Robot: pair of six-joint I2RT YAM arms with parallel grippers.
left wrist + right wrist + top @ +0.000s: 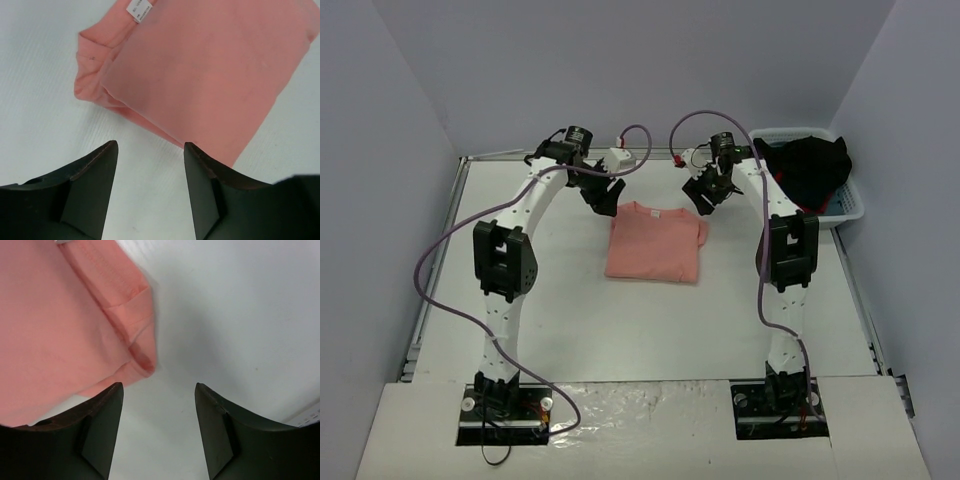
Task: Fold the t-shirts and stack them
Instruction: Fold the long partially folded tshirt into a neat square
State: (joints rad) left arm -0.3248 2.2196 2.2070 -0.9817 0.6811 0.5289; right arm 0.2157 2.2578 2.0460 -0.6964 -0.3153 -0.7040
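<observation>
One salmon-pink t-shirt [655, 242] lay folded into a rough rectangle at the middle of the white table [620, 330], a small white label [140, 10] showing at its collar edge. One pale plastic basket [852, 208] sat at the table's 2 o'clock corner, holding a dark heap of cloth [815, 170]; whether that was one garment or several could not be told from above.

Two arms rose from their bases at 6 o'clock and arched forward, elbows high, wrists bent down toward the shirt's far edge. The left gripper [603, 195] hung over the shirt's 10 o'clock corner, its jaws spread with nothing held between them [150, 147]. The right gripper [708, 195] hung over the 2 o'clock corner beside the folded sleeve, its jaws likewise parted and gripping nothing [159, 387].
</observation>
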